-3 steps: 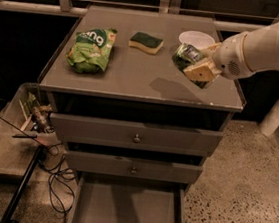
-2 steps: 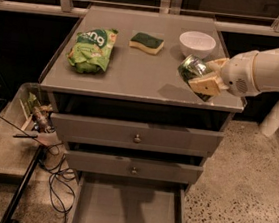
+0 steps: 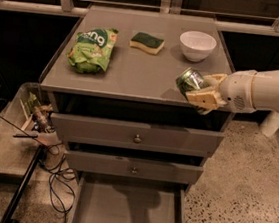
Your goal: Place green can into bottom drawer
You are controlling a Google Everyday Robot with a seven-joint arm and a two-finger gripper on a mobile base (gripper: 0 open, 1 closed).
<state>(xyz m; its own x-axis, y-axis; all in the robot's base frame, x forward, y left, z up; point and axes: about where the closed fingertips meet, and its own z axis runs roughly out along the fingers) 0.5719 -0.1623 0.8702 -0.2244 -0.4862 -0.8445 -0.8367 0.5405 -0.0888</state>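
The green can [image 3: 190, 80] is a shiny green can with a silver end, held tilted in my gripper [image 3: 202, 92]. The gripper is shut on it and reaches in from the right on a white arm [image 3: 265, 91]. It hangs over the front right corner of the cabinet top [image 3: 134, 72], a little above the surface. The bottom drawer [image 3: 127, 214] is pulled open at the bottom of the view, and its flat grey floor shows nothing in it. It lies well below and left of the can.
On the cabinet top lie a crinkled green snack bag [image 3: 91, 49], a green-topped yellow sponge [image 3: 147, 42] and a white bowl [image 3: 197, 45]. Two upper drawers with knobs [image 3: 137, 139] are closed. A low side table with clutter and cables [image 3: 37, 122] stands left.
The gripper has carried the can forward from beside the white bowl to the front right edge of the cabinet top, and slightly lower.
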